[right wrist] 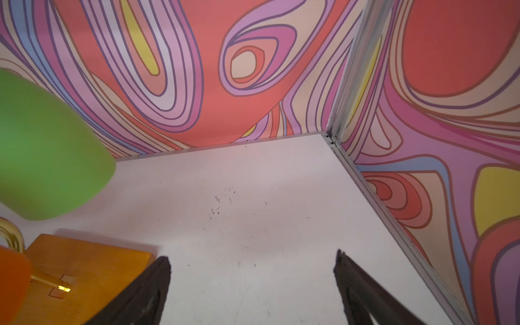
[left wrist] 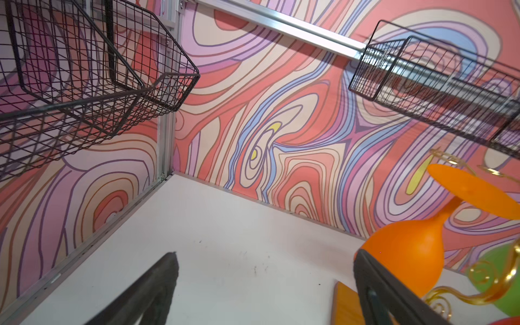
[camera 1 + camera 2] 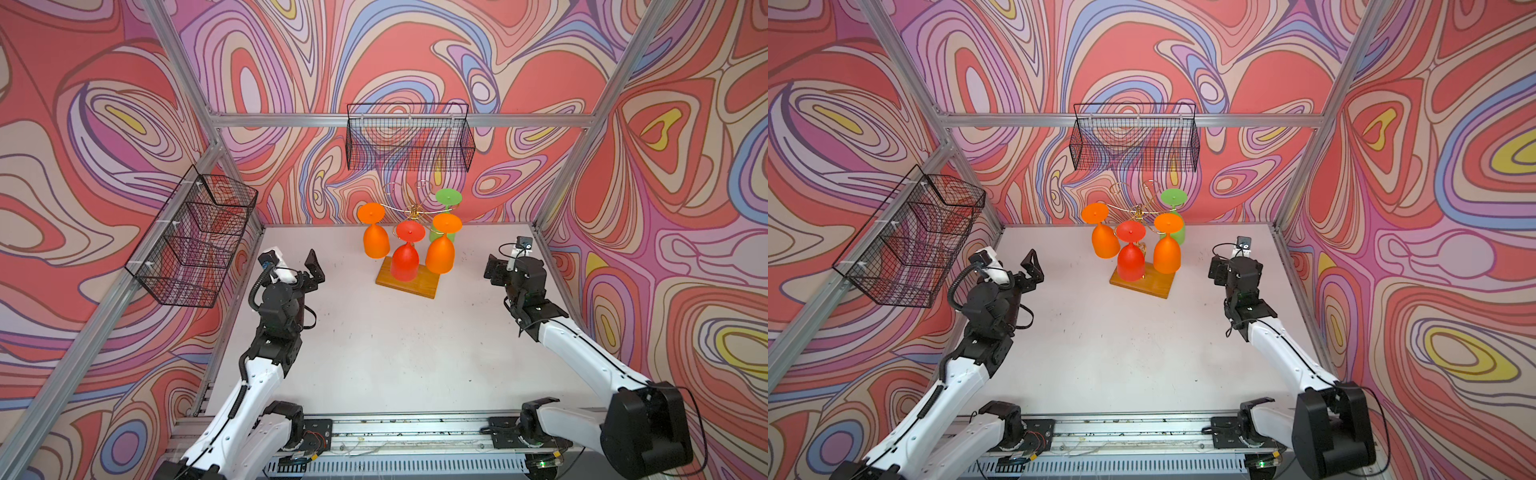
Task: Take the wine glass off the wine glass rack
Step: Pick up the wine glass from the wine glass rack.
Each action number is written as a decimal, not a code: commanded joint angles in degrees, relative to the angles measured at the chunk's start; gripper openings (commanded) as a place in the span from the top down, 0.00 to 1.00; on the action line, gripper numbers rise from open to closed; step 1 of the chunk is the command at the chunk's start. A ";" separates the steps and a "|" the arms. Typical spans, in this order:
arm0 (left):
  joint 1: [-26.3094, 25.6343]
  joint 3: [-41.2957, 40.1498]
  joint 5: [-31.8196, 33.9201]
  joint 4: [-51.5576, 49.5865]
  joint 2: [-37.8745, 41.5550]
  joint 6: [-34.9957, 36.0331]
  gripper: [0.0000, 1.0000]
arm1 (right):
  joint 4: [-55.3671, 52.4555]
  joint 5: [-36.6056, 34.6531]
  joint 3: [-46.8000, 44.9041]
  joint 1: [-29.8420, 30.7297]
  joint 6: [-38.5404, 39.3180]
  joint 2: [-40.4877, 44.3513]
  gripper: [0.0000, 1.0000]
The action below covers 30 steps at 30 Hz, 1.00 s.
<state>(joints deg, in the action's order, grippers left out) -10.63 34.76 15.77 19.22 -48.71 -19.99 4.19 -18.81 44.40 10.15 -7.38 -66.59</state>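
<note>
Closest in, the left arm (image 3: 257,382) and the right arm (image 3: 582,353) reach from the near edge over the table (image 3: 374,353). On the left wrist view the left end effector (image 2: 266,253) has its fingers spread wide, with bare table between them, gripping nothing. The right end effector (image 1: 252,254) is spread just as wide and also grips nothing.

Both hover apart from the wine glass rack (image 3: 412,212). It stands between and beyond them, toward the far middle of the table, on its wooden base (image 3: 415,284).

Four wine glasses hang from its gold wire arms, bowls down and feet up:
- an orange wine glass (image 3: 376,245) on the left
- a red wine glass (image 3: 405,262) in front
- a second orange wine glass (image 3: 440,253) on the right
- a green wine glass (image 3: 449,197) at the back

Farther off hang two black wire containers, a divided left-wall basket (image 3: 195,241) and a back-wall basket (image 3: 409,139); through their mesh only swirled wallpaper shows
</note>
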 commanded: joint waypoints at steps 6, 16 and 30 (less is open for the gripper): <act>-0.59 3.47 -7.37 -11.21 2.33 -6.23 0.05 | -18.50 6.09 12.94 0.04 -9.26 6.58 0.06; -1.41 3.38 -11.19 -10.26 2.31 -4.80 0.05 | -24.04 22.19 25.16 0.02 -21.11 6.29 0.09; -1.41 3.40 -12.01 -10.16 2.17 -4.27 0.05 | -13.73 49.73 26.20 -7.84 -45.90 -0.04 0.21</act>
<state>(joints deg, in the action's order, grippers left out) -11.75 36.75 4.45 9.17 -46.63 -24.27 -14.28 22.55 72.34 4.32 -45.54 -66.76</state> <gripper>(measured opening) 0.955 0.799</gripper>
